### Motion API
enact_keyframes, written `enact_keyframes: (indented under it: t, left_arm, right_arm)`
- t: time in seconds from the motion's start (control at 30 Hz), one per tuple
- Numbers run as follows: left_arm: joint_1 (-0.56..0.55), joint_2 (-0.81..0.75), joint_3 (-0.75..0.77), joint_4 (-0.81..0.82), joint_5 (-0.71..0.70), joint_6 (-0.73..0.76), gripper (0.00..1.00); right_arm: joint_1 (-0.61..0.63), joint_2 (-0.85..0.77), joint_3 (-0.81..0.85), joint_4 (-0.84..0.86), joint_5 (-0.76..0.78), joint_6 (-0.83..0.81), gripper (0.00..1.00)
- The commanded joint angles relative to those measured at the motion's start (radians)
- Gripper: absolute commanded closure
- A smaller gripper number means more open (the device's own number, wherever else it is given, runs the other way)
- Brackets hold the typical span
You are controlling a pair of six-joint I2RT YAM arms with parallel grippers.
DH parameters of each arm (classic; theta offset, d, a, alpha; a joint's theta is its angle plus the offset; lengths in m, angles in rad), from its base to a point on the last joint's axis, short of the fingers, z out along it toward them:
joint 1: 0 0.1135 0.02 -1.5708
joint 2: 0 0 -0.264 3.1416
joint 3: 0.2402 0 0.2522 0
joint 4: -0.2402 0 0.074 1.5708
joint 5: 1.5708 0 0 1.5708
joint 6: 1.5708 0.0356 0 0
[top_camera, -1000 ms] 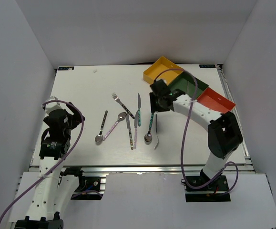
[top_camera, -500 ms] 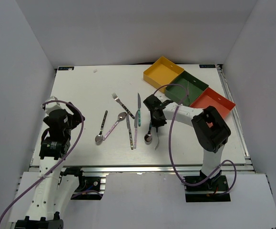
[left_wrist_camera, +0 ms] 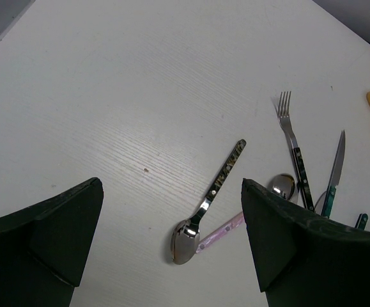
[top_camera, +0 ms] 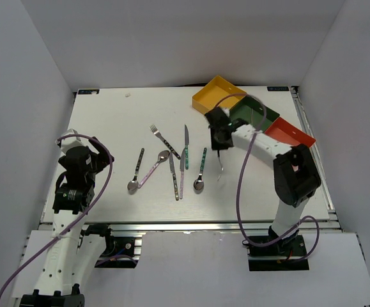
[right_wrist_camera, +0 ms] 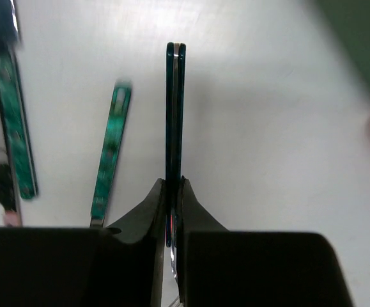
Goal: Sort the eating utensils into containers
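Close by yellow tray [top_camera: 218, 96], right hand [top_camera: 221, 142] tight around teal-handled utensil [right_wrist_camera: 174, 109]; left hand [left_wrist_camera: 172, 192] wide.

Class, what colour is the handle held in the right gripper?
The handle is dark teal, clearest in the right wrist view.

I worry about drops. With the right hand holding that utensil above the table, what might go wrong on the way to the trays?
1. The right hand pinches the utensil edge-on across its thin handle, so it may swivel or slip out.
2. In the top view its long end sticks out past the hand, so it may catch the wall of the green tray.
3. If dropped, it could land on the teal spoon lying nearby.
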Motion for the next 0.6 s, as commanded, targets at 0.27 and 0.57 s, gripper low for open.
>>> enact_keyframes:
  t: [0.27,0.57]
  left_arm:
    - [-0.021,-0.011,-0.008,0.012,0.008,0.001,0.02]
    - [-0.036,0.002,-0.008,0.018,0.025,0.006,0.02]
  right_arm:
    - [-0.412,0.381,0.798,-0.122,-0.156,-0.407,1.00]
    - [-0.506,0.481,0.834,-0.047,-0.143,-0.470,0.91]
